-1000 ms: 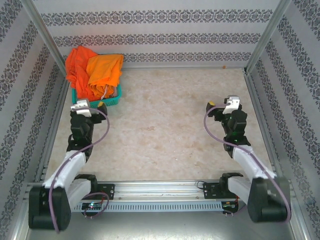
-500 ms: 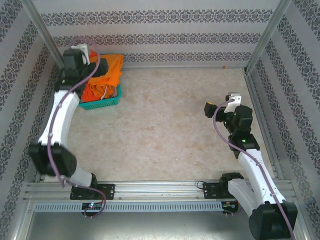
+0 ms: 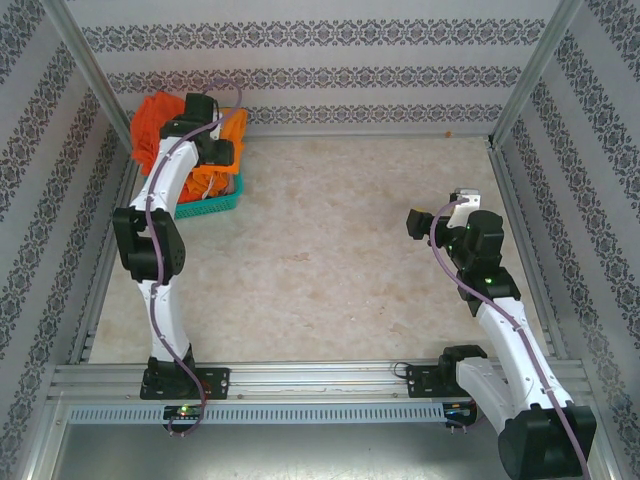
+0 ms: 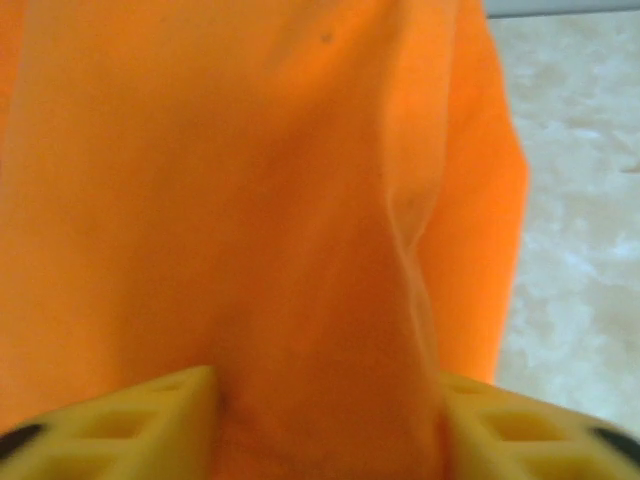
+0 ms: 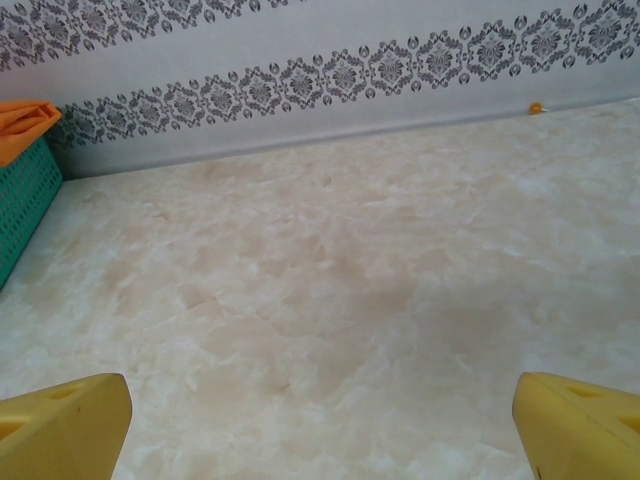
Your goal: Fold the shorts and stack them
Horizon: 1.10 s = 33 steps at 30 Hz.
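The yellow-orange shorts (image 3: 234, 128) and the red-orange shorts (image 3: 155, 125) lie heaped in a teal mesh basket (image 3: 215, 205) at the far left corner. My left gripper (image 3: 215, 168) reaches down into the basket. In the left wrist view a bunched fold of the yellow-orange shorts (image 4: 300, 200) fills the gap between its yellow fingers (image 4: 130, 420), with the left gripper (image 4: 325, 425) closing on it. At the right side my right gripper (image 3: 415, 222) hangs over bare table, open, with nothing in the right gripper (image 5: 320, 430).
The marble-pattern table (image 3: 330, 250) is walled by patterned panels on three sides. The basket's corner (image 5: 20, 200) and a bit of orange cloth (image 5: 25, 120) show at the left of the right wrist view. A small orange speck (image 5: 537, 107) lies by the back wall.
My left arm has swung from the near left up over the basket and down into it, and its jaws are closing onto the yellow-orange cloth. The right arm has shifted only slightly.
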Each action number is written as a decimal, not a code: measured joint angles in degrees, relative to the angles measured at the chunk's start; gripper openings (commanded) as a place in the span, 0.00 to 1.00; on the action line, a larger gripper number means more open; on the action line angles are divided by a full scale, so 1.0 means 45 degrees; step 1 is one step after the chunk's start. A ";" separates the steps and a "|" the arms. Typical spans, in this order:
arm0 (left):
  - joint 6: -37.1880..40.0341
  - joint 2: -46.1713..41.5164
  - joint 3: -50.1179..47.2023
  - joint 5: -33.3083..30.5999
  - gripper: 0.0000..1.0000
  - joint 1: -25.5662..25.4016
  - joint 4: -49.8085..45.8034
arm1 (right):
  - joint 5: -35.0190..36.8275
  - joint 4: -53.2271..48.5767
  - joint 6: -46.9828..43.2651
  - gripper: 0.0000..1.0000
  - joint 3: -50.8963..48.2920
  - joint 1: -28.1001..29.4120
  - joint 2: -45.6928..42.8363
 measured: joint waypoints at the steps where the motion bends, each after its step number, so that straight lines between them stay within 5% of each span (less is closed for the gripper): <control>1: 0.0024 0.0112 0.0112 -0.0097 0.25 0.0000 -0.0044 | -0.0005 -0.0029 0.0010 0.98 0.0000 0.0000 -0.0019; 4: 0.0000 0.0345 0.0602 -0.0214 0.00 0.0000 -0.0257 | -0.0005 -0.0087 0.0044 0.98 0.0000 0.0000 -0.0155; 17: -0.1632 -0.0413 0.5202 0.2565 0.00 -0.0384 -0.0199 | 0.0000 -0.0112 0.0238 0.98 0.0015 0.0000 -0.0918; 22: -0.2856 -0.0714 0.7912 0.3784 0.00 -0.1880 0.0811 | 0.0005 -0.0170 0.0330 0.98 0.0374 0.0000 -0.1064; 33: -0.7475 -0.0967 0.8986 0.5901 0.00 -0.4983 0.6217 | 0.0112 -0.0262 0.0665 0.98 0.1768 0.0000 -0.1851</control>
